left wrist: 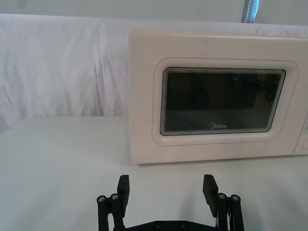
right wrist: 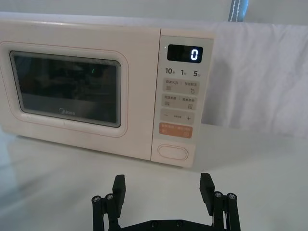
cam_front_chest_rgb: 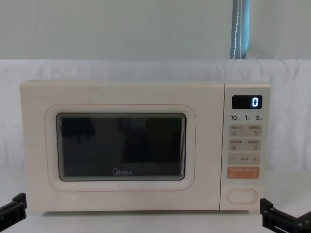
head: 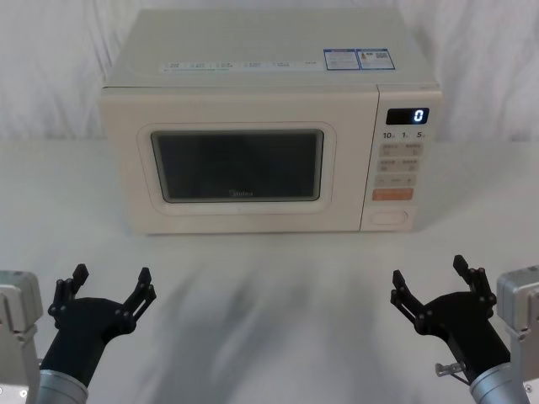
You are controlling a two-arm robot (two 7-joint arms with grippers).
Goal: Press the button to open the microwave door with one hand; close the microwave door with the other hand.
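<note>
On the white-draped table (head: 269, 337), the microwave door (head: 240, 164) sits shut against white cloth (left wrist: 53, 67).

Microwave door (head: 240, 168): cream, w/ dark, near-black glass window, thin pinkish outline round it, grey "Midea" logo. Control panel (head: 397, 160) cream too — black display w/ a glowing white-blue "0", small cream keys w/ grey lettering, one orange rectangular button (head: 392, 194). The button (head: 391, 216) — plain cream, blank, no print. White-and-blue labels (head: 358, 58) on the cream top. Surface (head: 269, 320) white w/ soft grey shadows; backdrop cloth white. Left hand (head: 109, 284) and right hand (head: 433, 273) both black, wrists silver-grey.
</note>
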